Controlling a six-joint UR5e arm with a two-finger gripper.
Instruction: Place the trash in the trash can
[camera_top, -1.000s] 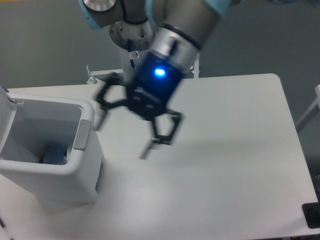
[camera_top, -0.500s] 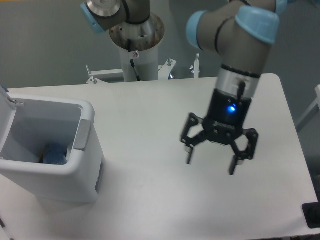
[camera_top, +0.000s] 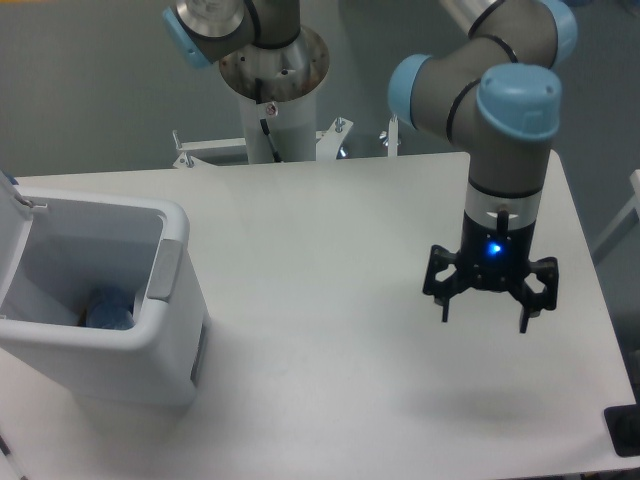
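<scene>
The white trash can (camera_top: 170, 345) stands at the table's left, its lid swung open to the left and a grey panel on its right rim. Inside, at the bottom, lies bluish crumpled trash (camera_top: 108, 310), partly hidden by the front wall. My gripper (camera_top: 485, 318) hangs over the right side of the table, far from the can, pointing down. It is open and nothing is between its fingers.
The arm's white pedestal (camera_top: 275, 85) rises behind the table's far edge, with metal brackets at its foot. A black object (camera_top: 625, 430) sits at the table's front right corner. The white tabletop (camera_top: 330, 300) stretches between the can and the gripper.
The gripper has swung from beside the trash can, across the middle of the table, to the right side. It stayed open throughout. The can's contents have not moved.
</scene>
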